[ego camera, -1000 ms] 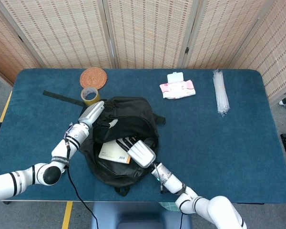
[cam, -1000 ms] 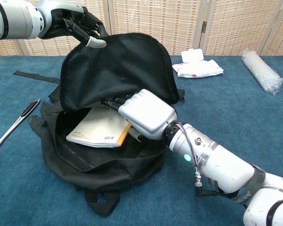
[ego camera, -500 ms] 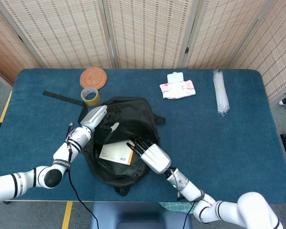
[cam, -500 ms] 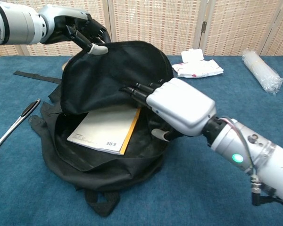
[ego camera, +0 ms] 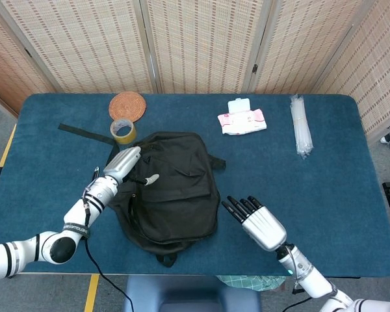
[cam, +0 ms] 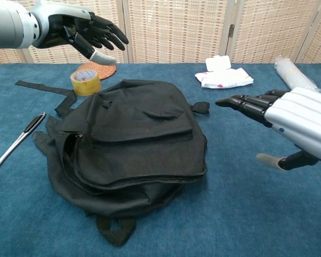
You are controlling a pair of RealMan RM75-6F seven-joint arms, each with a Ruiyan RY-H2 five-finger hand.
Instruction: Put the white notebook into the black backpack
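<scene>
The black backpack [ego camera: 172, 188] [cam: 129, 147] lies flat on the blue table, its flap down over the opening. The white notebook is hidden inside; no part of it shows. My left hand [ego camera: 125, 165] [cam: 85, 32] hovers open above the bag's upper left edge, fingers spread, holding nothing. My right hand [ego camera: 257, 218] [cam: 281, 120] floats open to the right of the backpack, clear of it, fingers stretched out toward the bag.
A yellow tape roll [ego camera: 123, 130] [cam: 85, 82] and a woven coaster [ego camera: 127, 105] sit behind the bag. A wipes pack [ego camera: 242, 120] [cam: 224, 76] and a clear plastic bundle [ego camera: 301, 126] lie far right. A metal tool [cam: 10, 145] rests at the left.
My left hand let go of the flap, which dropped shut over the notebook. My right hand pulled out of the bag and moved right.
</scene>
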